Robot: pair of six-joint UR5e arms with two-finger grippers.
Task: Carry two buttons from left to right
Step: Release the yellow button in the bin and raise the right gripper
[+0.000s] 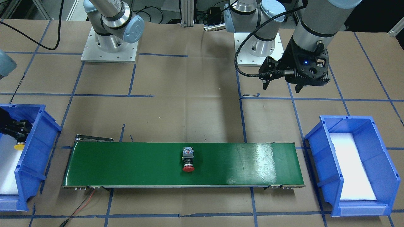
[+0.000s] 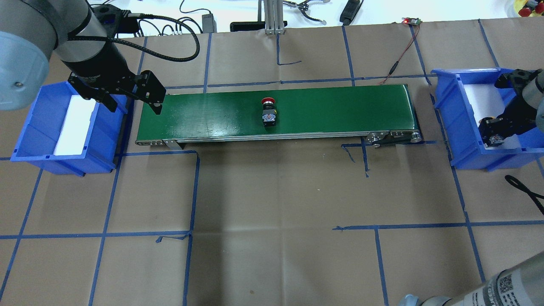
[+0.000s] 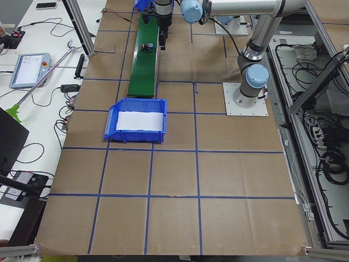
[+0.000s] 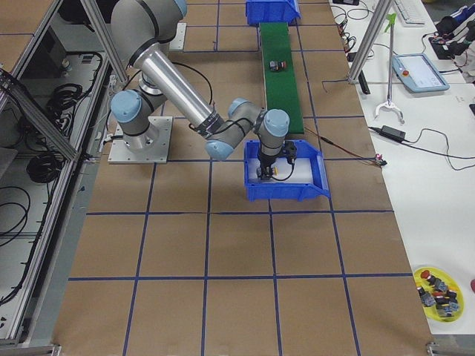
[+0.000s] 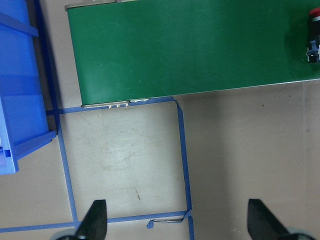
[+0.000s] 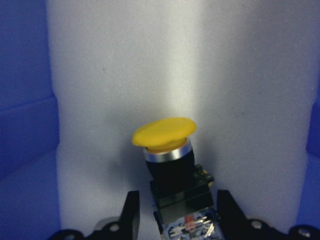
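Observation:
The red button (image 1: 188, 160) lies on its side at the middle of the green conveyor belt (image 1: 126, 164); it also shows in the overhead view (image 2: 268, 112) and at the right edge of the left wrist view (image 5: 314, 35). The yellow button (image 6: 165, 131) sits between my right gripper's (image 6: 177, 215) fingers, which are opening around its black contact block, cap pointing away over white foam. My right gripper (image 2: 493, 134) is down inside the right blue bin (image 2: 444, 110), and the yellow cap (image 1: 19, 146) shows below it. My left gripper (image 2: 136, 104) is open and empty above the bare table beside the belt.
A second blue bin (image 2: 25, 140) with a white foam liner stands at the belt's left end, partly under my left arm. A red and black wire (image 2: 399, 59) runs from the belt's far right corner. A yellow dish of spare buttons (image 4: 438, 293) sits off the table.

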